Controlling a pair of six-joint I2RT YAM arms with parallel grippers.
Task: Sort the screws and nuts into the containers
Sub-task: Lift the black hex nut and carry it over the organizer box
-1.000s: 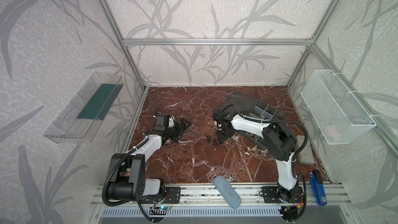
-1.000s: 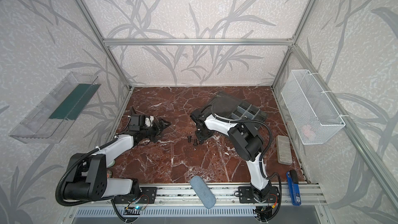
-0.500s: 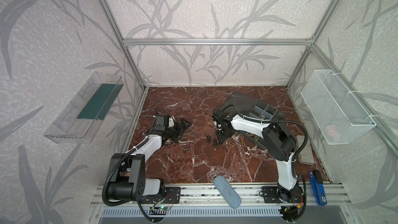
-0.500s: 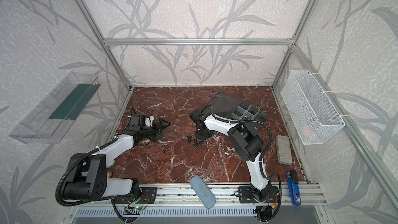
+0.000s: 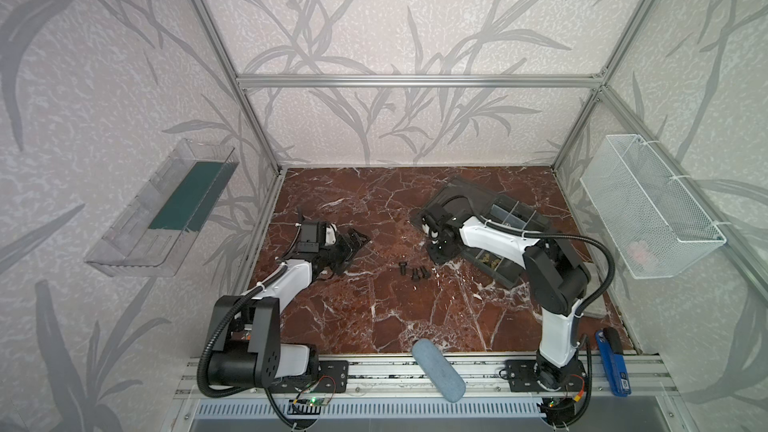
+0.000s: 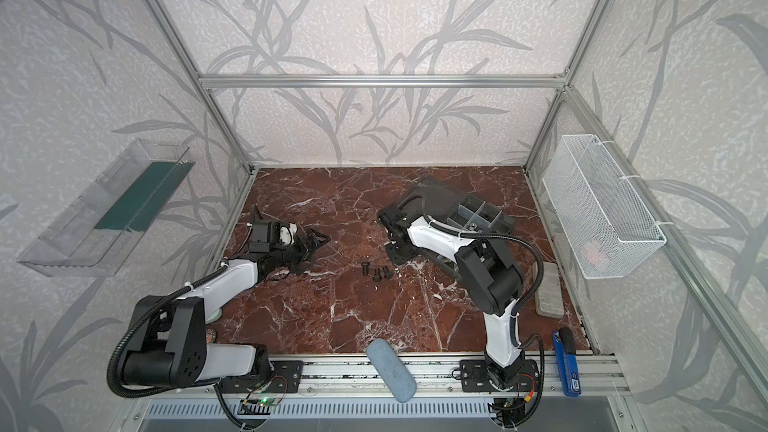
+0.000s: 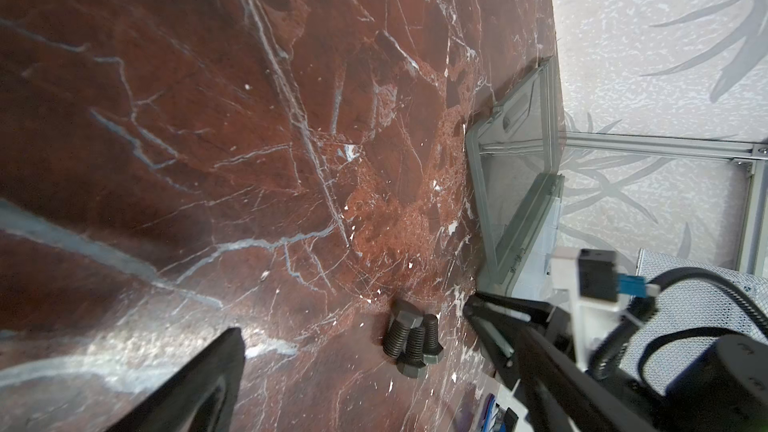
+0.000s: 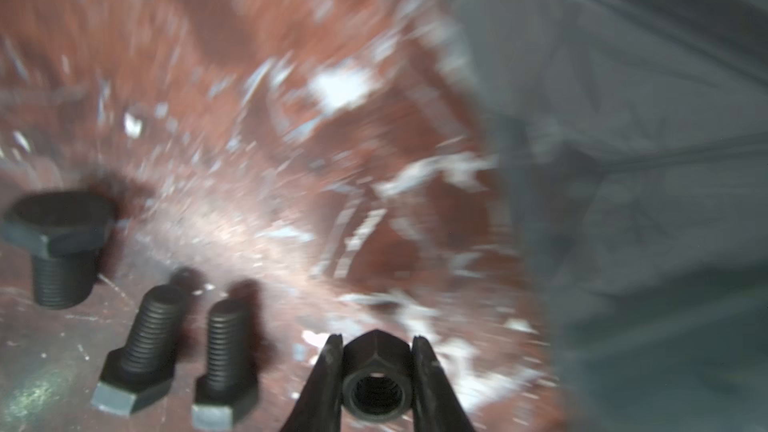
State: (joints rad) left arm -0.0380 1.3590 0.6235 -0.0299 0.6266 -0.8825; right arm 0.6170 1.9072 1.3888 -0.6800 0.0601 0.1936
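1. Right hand (image 8: 376,344) pinches a dark hex nut (image 8: 376,388) between narrow-set fingertips, low over the middle of the desk (image 5: 374,326).
2. Three black screws (image 5: 414,273) lie loose just beside it.
3. The open organizer box (image 5: 505,278) sits toward the far right corner.
4. Left hand (image 5: 355,243) is spread wide and empty, near the left edge.

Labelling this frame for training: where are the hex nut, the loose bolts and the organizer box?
hex nut (image 8: 376,357): right wrist view, side facet above the threaded hole.
loose bolts (image 5: 414,274): in a top view, on the middle bolt.
organizer box (image 5: 508,280): in a top view, near corner wall.
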